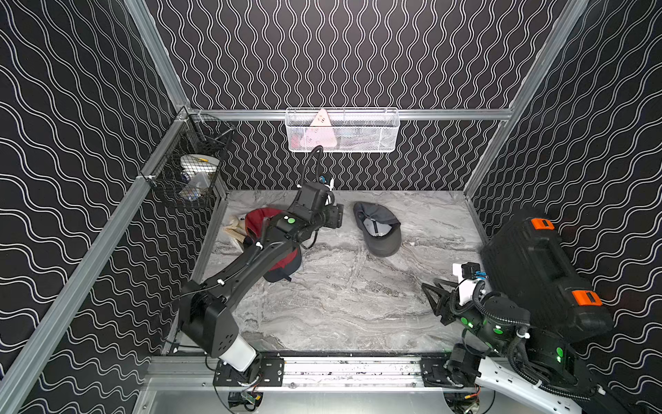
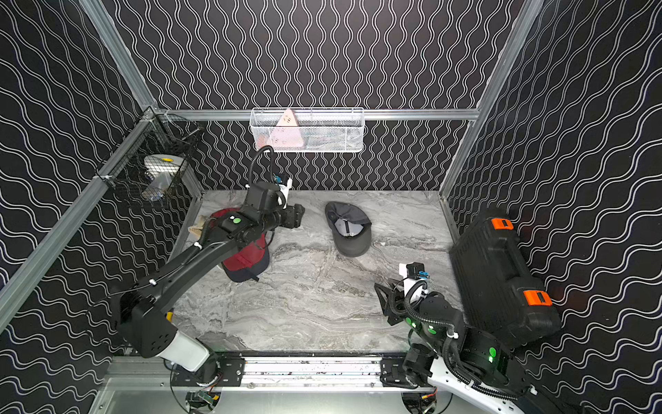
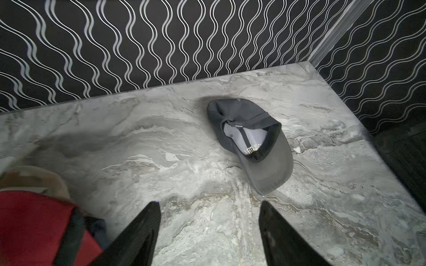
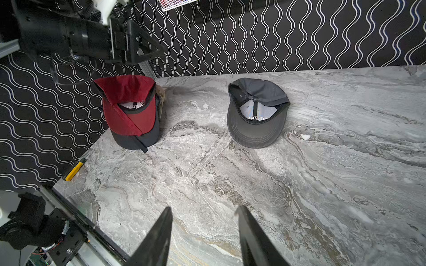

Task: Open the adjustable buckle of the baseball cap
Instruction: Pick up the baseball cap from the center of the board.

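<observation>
Left fingers (image 3: 138, 235) and right fingers (image 4: 156, 239) gape empty, short of the grey cap (image 3: 250, 145); its small buckle (image 3: 238, 125) on a floppy strap invites a missed pinch.

The dark grey fabric baseball cap (image 1: 383, 247) has a pale lining and black inner band; the dark red fabric cap (image 4: 129, 119) has navy beneath it. The marble-look tabletop (image 1: 340, 304) is grey with white veins, the walls (image 1: 358, 53) black with white wavy lines, the hard plastic case (image 1: 530, 265) black with orange latches (image 1: 586, 298).
</observation>
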Motion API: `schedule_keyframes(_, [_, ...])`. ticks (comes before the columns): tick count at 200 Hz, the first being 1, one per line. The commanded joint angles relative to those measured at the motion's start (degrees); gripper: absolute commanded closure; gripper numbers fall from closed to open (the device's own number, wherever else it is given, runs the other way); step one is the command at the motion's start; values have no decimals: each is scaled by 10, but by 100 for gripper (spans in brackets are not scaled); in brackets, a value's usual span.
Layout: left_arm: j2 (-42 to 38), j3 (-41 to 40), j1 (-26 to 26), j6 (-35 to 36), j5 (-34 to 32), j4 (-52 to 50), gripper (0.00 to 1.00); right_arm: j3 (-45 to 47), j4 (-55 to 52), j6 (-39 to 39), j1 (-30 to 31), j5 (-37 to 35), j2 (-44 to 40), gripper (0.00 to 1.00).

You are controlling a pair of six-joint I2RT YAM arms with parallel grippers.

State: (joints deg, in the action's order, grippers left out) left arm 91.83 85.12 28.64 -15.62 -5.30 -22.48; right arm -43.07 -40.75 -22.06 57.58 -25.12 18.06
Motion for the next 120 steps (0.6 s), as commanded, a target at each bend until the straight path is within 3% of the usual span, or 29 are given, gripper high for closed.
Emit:
schedule_keyframes(1, [36,13,5,-43,47,18,28,0,9,-10,0,-4,-1,52])
schedule_keyframes(43, [122,39,21,-69,94,28,27,1,12,-10,0,-3,-2,51])
schedule_keyframes(120, [237,87,32,-101,114,32,27,1,12,-9,0,0,-6,51])
